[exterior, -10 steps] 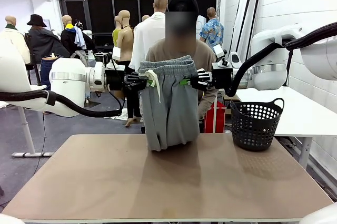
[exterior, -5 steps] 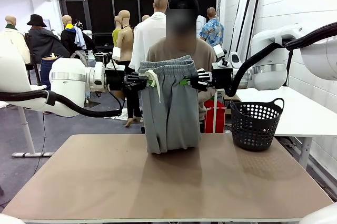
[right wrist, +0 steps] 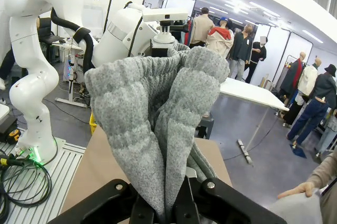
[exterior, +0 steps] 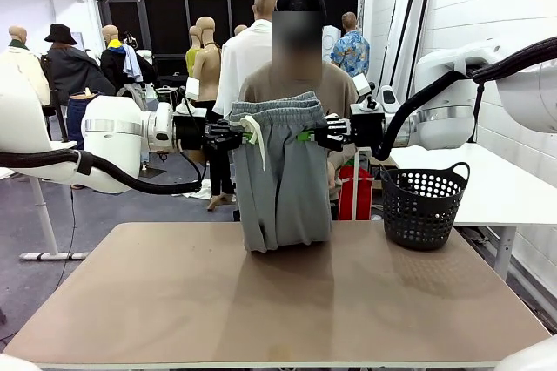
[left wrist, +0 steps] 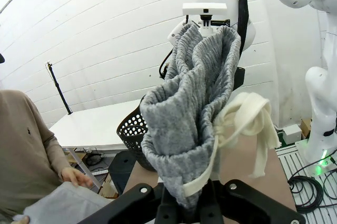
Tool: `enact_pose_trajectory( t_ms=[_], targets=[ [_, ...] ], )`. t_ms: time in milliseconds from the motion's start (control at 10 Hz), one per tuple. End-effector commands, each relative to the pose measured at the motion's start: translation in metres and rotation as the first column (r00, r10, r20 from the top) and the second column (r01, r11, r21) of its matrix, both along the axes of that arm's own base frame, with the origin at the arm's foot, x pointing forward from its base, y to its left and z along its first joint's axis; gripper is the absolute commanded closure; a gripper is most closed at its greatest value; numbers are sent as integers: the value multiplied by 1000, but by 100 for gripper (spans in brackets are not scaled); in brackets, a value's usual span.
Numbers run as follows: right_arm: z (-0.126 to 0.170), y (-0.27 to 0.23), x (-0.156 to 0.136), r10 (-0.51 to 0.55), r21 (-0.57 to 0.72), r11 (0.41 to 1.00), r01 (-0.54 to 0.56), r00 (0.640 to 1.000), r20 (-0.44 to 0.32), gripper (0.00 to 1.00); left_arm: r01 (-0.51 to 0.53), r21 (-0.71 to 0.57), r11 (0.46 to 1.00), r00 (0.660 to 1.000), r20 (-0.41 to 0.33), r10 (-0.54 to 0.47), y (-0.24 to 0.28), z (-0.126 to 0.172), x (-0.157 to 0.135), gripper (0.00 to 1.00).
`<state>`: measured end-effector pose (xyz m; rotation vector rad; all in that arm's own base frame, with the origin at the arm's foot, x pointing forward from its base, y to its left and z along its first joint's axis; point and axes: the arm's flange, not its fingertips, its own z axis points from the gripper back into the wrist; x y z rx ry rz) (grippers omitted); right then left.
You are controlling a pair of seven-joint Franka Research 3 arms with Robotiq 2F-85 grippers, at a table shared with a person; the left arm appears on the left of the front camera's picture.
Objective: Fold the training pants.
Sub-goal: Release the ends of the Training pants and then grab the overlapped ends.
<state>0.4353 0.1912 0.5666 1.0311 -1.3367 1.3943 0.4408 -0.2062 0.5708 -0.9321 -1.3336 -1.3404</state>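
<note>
The tan table [exterior: 174, 301] carries a black perforated basket [exterior: 424, 205] at its far right corner. Left of the basket, the lower end of the hanging training pants [exterior: 280, 188] is just above the tabletop.

I find no word, number, brand or sign that I can read. The one small dark stitched mark [left wrist: 27, 129] on the chest of the person's tan knitted sweater [left wrist: 21, 153] is too small for me to make out.
</note>
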Motion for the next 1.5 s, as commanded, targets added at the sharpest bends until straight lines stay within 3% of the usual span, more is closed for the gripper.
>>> enact_pose_trajectory(
  t_ms=[0, 1400],
  targets=[
    [2, 1, 0, 1, 5, 1000, -1, 1000, 3, 100, -3, -14, 1000, 1000, -5, 3, 0, 1, -2, 100],
    [2, 1, 0, 1, 5, 1000, -1, 1000, 3, 100, -3, -14, 1000, 1000, -5, 3, 0, 1, -2, 100]
  ],
)
